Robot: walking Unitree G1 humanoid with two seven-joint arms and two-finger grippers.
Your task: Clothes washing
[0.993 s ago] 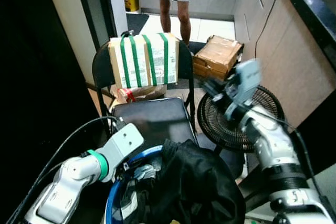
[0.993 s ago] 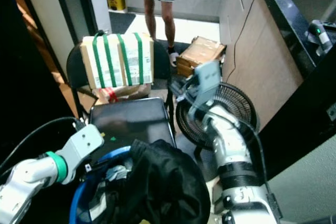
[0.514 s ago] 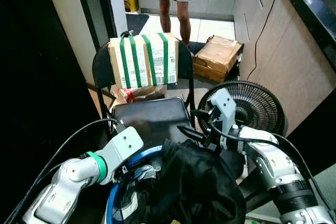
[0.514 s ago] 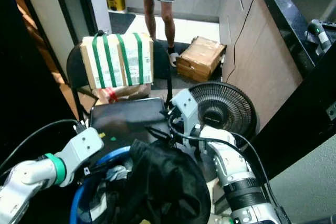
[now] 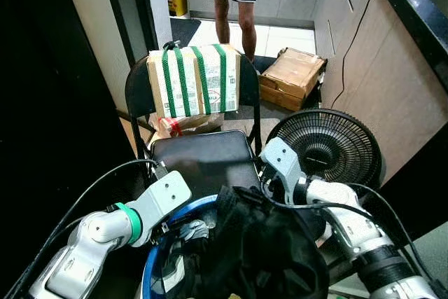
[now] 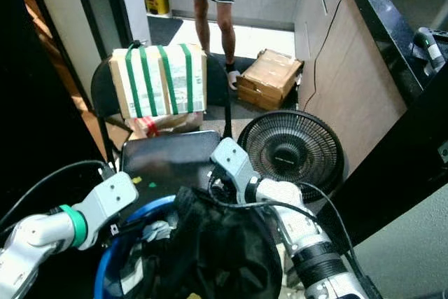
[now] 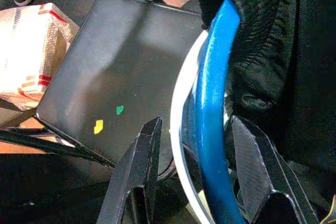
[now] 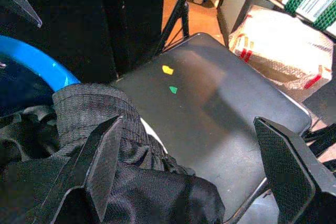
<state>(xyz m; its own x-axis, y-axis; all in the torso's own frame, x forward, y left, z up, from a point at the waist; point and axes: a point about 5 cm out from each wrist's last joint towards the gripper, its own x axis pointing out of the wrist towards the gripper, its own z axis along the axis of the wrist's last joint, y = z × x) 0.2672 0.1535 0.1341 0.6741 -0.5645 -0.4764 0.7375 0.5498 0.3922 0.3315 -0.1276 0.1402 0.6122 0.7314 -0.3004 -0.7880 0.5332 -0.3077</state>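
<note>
Left tool (image 7: 194, 166) clamped on blue basket rim (image 7: 212, 103), just beside a black chair seat (image 5: 203, 159). Right tool (image 8: 184, 166) spread wide open, poised over dark clothes (image 5: 266, 250) heaped in the basket and spilling over its rim. Behind, strapped box (image 5: 194, 80) on the chair, fan (image 5: 329, 146) beside it.

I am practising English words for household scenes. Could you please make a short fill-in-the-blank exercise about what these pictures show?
1. The left hand grips the rim of the round ____ plastic laundry basket.
2. The black knitted garment hangs over the basket's rim, and the right hand is ____ above it.
3. The cardboard box on the black folding chair is bound with ____ straps.
4. A round black floor ____ stands to the right of the chair.

Missing words: blue; open; green; fan
</note>
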